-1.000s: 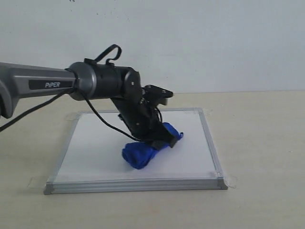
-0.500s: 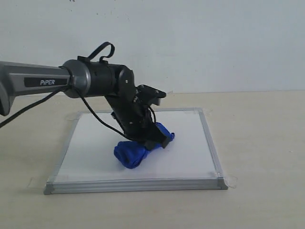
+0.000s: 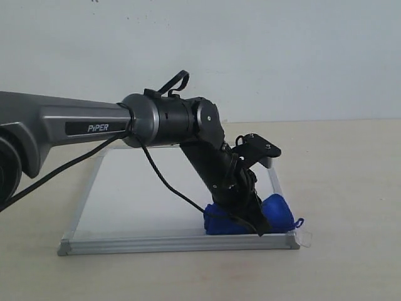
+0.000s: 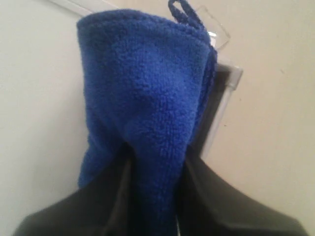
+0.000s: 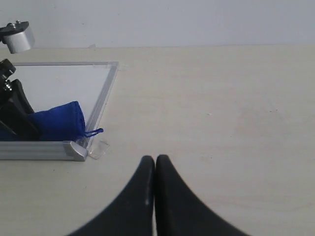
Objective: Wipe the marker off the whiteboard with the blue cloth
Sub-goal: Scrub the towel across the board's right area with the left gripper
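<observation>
At the near right corner of the whiteboard (image 3: 138, 200), the blue cloth (image 3: 279, 214) lies pressed on the white surface. It touches the silver frame, and its small loop hangs over the edge toward a clear tape tab (image 3: 305, 237). The left gripper (image 3: 255, 224) is clamped on the cloth, whose plush fold is pinched between the black fingers (image 4: 206, 196). Its arm slants down across the board from the left.

The wiping step appears to be in hand, with the cloth at the far end of a stroke. The next move likely calls for a sweep back across the board, with pressure kept even and the frame not caught.

No marker shows anywhere on the bare board. The arm covers a strip of it, so whether ink remains there cannot be told.

The right gripper (image 5: 155, 169) hangs over the table (image 5: 236, 108), jaws together and empty, well apart from the board.
</observation>
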{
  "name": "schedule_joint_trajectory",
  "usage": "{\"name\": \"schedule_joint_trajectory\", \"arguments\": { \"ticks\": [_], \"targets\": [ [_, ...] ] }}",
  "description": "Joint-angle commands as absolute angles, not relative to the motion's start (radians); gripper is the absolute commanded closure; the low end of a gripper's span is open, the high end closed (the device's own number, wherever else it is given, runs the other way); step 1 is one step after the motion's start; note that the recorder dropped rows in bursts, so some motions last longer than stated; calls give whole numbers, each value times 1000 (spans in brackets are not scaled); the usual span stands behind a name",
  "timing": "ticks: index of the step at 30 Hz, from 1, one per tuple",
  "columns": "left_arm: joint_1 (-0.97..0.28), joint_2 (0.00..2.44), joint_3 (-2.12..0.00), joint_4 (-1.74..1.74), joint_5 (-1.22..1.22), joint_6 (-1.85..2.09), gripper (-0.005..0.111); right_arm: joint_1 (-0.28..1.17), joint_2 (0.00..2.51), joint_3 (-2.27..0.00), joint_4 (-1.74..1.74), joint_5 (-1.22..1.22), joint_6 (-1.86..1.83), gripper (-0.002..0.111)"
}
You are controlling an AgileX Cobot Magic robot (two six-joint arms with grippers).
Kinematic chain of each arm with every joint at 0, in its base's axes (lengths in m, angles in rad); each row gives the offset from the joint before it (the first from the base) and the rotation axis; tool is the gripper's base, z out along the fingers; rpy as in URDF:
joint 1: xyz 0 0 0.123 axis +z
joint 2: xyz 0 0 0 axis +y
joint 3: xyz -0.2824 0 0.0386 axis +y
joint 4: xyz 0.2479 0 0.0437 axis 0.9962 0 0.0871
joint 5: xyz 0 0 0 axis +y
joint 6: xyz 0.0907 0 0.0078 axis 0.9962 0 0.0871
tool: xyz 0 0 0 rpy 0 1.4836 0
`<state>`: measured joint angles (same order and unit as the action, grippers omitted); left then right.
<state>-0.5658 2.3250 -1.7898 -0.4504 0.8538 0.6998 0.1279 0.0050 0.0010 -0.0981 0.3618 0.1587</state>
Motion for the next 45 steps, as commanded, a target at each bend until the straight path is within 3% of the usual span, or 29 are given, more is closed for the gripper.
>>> {"name": "schedule_joint_trajectory", "arguments": {
  "ticks": [1, 11, 17, 22, 25, 31, 38, 45],
  "targets": [
    [-560, 2341, -1782, -430, 772, 620, 103, 121, 0, 0, -103, 364, 155, 108],
    [-401, 2371, -1859, -316, 756, 403, 103, 121, 0, 0, -103, 364, 155, 108],
    [-384, 2371, -1869, -273, 777, 348, 103, 121, 0, 0, -103, 364, 155, 108],
    [-431, 2372, -1869, -277, 852, 398, 103, 121, 0, 0, -103, 364, 155, 108],
    [-525, 2372, -1869, -280, 875, 479, 103, 121, 0, 0, -103, 364, 155, 108],
    [-599, 2370, -1933, -262, 791, 478, 103, 121, 0, 0, -103, 364, 155, 108],
    [-444, 2413, -1938, 95, 818, 91, 103, 121, 0, 0, -103, 364, 155, 108],
    [-395, 2396, -1938, 64, 819, 26, 103, 121, 0, 0, -103, 364, 155, 108]
  ]
}}
